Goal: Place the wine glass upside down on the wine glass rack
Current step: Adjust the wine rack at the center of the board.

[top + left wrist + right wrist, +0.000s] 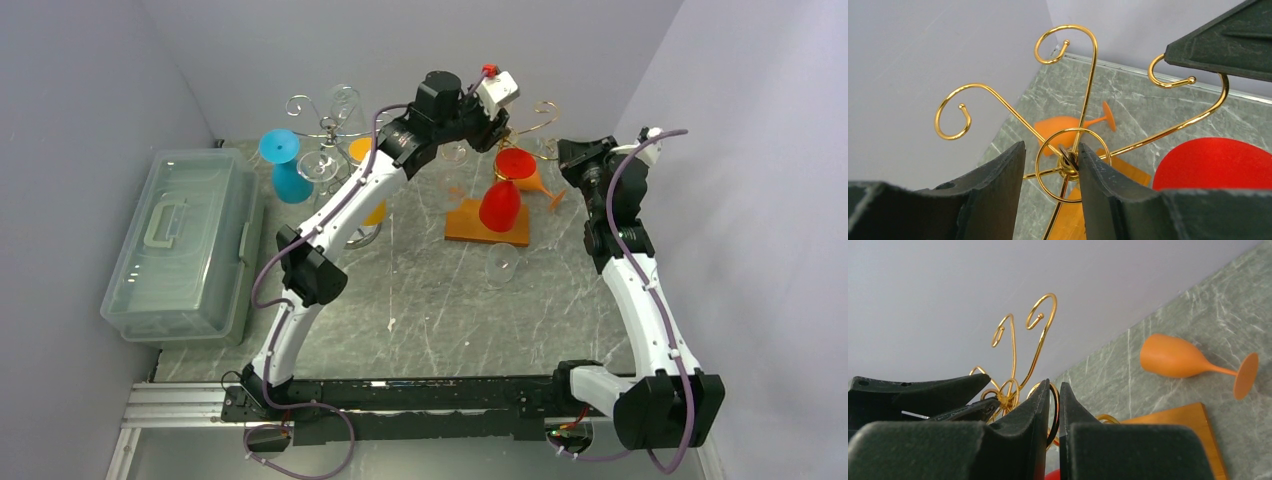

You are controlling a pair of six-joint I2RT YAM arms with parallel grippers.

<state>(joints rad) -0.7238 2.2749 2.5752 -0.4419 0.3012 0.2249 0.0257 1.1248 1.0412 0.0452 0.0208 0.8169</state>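
While the red wine glass (500,205) hung bowl-down from the gold wine glass rack (468,230) at the table's (430,300) one o'clock, the left jaws stood released astride the rack's central ring, gripping nothing. The right jaws, at the rack's three o'clock, were clenched on one of its gold wire loops. An orange wine glass (1173,357) lay on its side near the wooden base.

We see the red wine glass (498,205) inverted: foot up, bowl down, opaque red. It hangs at the gold wine glass rack (470,228), which stands upright at 1 o'clock from centre in the top view. The rack has curled wire arms off a central ring and an orange wooden base. In the left wrist view the foot (1215,162) lies under the 3 o'clock arm (1168,130); we can't tell if it is seated.
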